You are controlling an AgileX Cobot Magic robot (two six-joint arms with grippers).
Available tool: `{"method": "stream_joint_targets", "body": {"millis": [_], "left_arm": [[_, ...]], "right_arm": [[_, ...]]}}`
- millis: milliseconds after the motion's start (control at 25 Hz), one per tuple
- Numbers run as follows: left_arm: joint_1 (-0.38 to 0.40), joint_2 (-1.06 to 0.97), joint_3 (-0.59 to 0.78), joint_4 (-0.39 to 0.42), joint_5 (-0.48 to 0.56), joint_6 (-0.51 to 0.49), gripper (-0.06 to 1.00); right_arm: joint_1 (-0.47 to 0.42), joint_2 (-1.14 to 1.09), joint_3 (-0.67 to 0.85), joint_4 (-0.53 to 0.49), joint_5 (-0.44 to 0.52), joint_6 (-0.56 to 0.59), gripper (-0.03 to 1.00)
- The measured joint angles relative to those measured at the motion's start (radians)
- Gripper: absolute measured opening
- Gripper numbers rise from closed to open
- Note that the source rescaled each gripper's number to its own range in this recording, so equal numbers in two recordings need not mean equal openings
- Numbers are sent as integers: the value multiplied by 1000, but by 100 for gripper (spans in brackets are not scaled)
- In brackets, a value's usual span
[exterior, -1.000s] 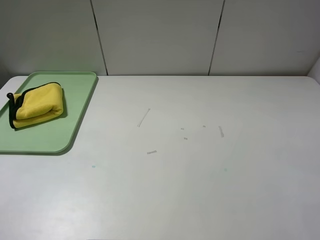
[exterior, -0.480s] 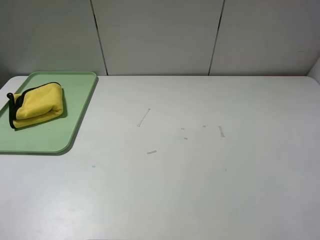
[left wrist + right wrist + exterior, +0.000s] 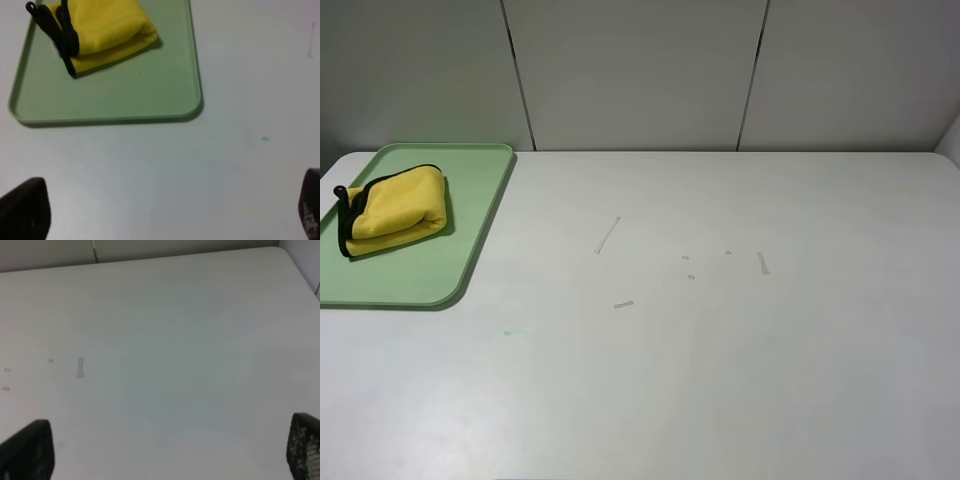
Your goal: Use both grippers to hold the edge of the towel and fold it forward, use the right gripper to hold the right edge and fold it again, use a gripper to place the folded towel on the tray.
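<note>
The yellow towel with black trim [image 3: 395, 208] lies folded on the green tray [image 3: 470, 230] at the table's far left. It also shows in the left wrist view [image 3: 97, 31], resting on the tray [image 3: 150, 95]. My left gripper [image 3: 165, 212] is open and empty, its fingertips [image 3: 22, 210] wide apart above bare table in front of the tray. My right gripper [image 3: 160, 450] is open and empty, its fingertips [image 3: 25, 450] wide apart over the right part of the table. Neither gripper shows in the exterior high view.
Small bits of tape [image 3: 608, 235] and marks [image 3: 761, 262] lie on the white table [image 3: 720, 380]. A grey panelled wall stands behind the table. The table's right corner shows in the right wrist view [image 3: 280, 252].
</note>
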Motion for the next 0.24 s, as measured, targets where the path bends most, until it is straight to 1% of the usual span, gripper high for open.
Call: {"method": "stream_joint_targets", "body": {"millis": [240], "left_arm": [[0, 0, 0, 0, 0, 0, 100]], "right_arm": [[0, 0, 0, 0, 0, 0, 100]]}}
